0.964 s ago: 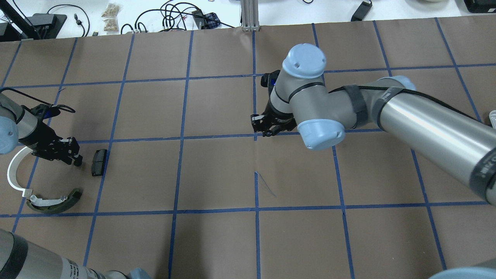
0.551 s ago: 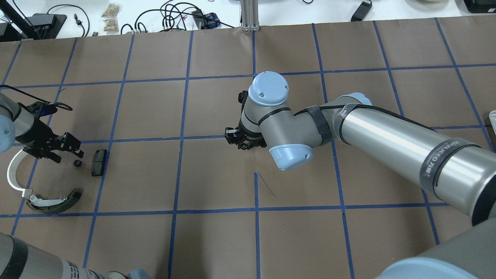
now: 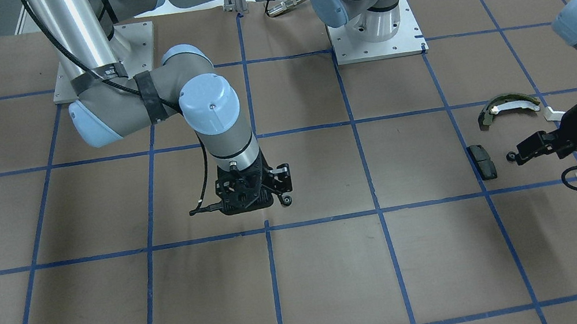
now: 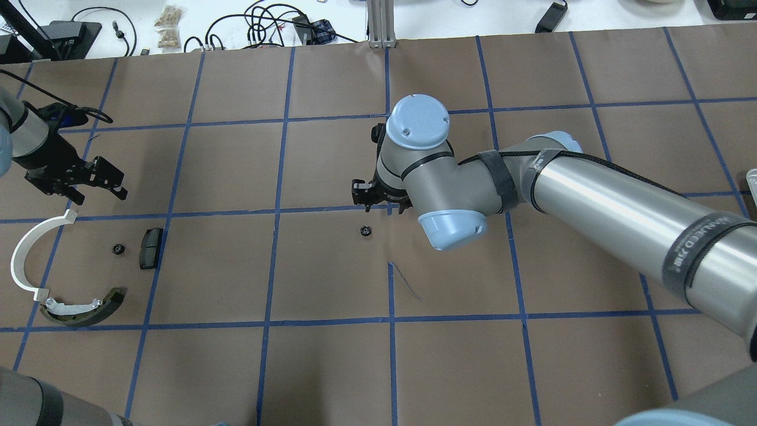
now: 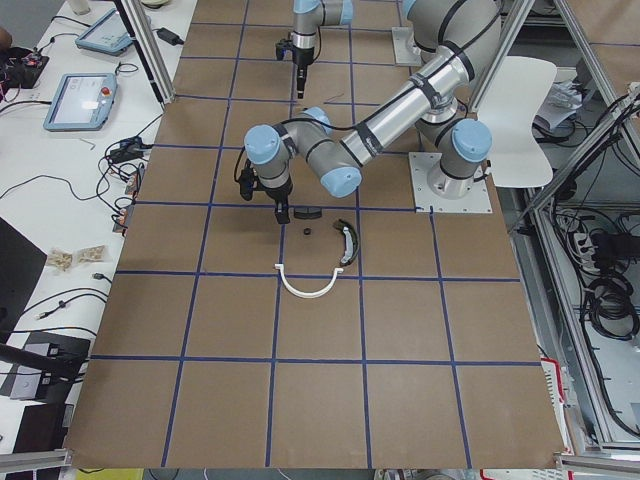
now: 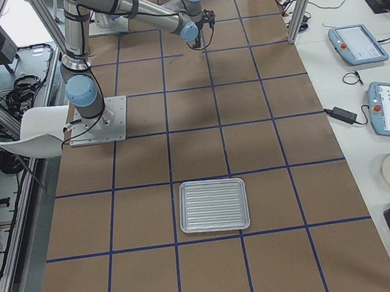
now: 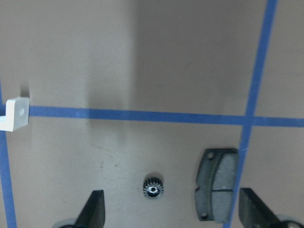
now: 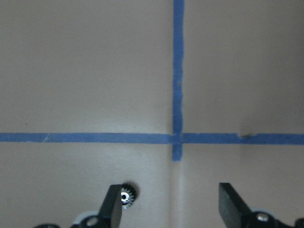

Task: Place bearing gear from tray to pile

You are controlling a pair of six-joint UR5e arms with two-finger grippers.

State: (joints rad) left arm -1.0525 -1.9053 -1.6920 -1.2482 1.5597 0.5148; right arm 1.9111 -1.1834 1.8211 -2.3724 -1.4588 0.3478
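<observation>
Overhead exterior view, brown worktop [image 4: 331, 367] with a blue tape grid.

1. Left claw [image 4: 98, 193]: at the left edge of the frame, above the parts cluster. Jaws stand wide apart with nothing between them. The left wrist view shows both fingers [image 7: 95, 209] clear of the parts below.
2. Right claw [image 4: 381, 206]: mid-frame, hanging just above a tape crossing. Jaws are spread and empty.
3. Near gear [image 4: 118, 249]: small, dark and toothed. It lies flat on the worktop at mid-left, just beside the black pad [image 4: 150, 248] and not touching it. It belongs to the cluster.
4. Centre gear [image 4: 365, 230]: of the same kind. It lies flat on the worktop just below the right claw. In the right wrist view it sits beside one finger at the bottom of the frame; whether they touch I cannot tell.
5. White half-ring [image 4: 23, 254]: a curved strip at the far left, its open side facing right.
6. Olive shoe [image 4: 83, 307]: a curved part at lower left, with a white strip along its inner edge. One end lies near the half-ring's lower end.
7. Tray [image 6: 213, 205]: ribbed metal, seen in the exterior right view at lower middle, well apart from both claws.
</observation>
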